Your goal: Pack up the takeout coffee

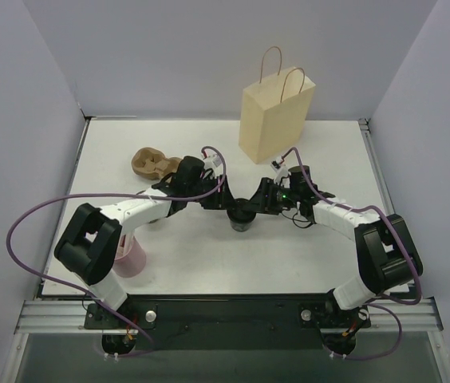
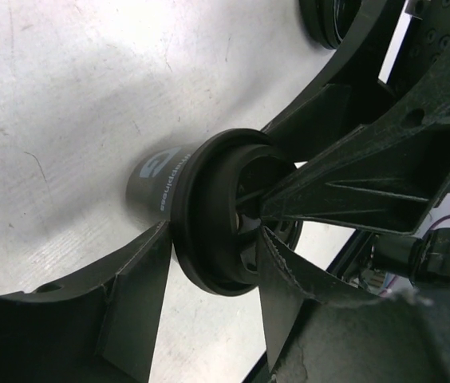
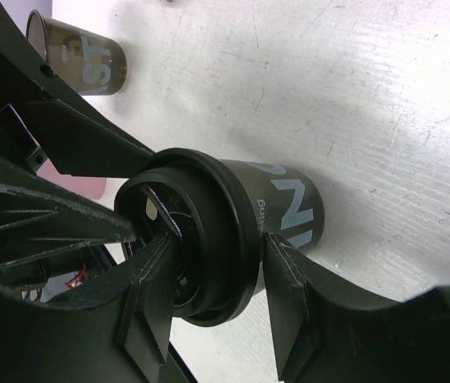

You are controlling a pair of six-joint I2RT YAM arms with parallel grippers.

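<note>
**Coffee mid-table, both grippers at the lid**

Takeout coffee upright on the table, on the near side of the paper bag, slightly toward its left-arm side, well apart from it. Not in the bag yet.

Left gripper and right gripper both at the cup from opposite sides, each straddling the dark lid. Jaws on both roughly half spread. Cannot tell from either wrist view: clamped on the rim, or just beside it.

Handling, as a guess:
- Light, with a thin smoky plastic wall; easy to crush.
- Lid press-fit by the look, and smooth. Likely to pop or slip if carried by the lid alone.
- Better hold probably on the body just under the lid lip, with a modest squeeze, kept vertical.
- Bag tall, opening up top. Needs a lift over its edge, then straight down.
</note>
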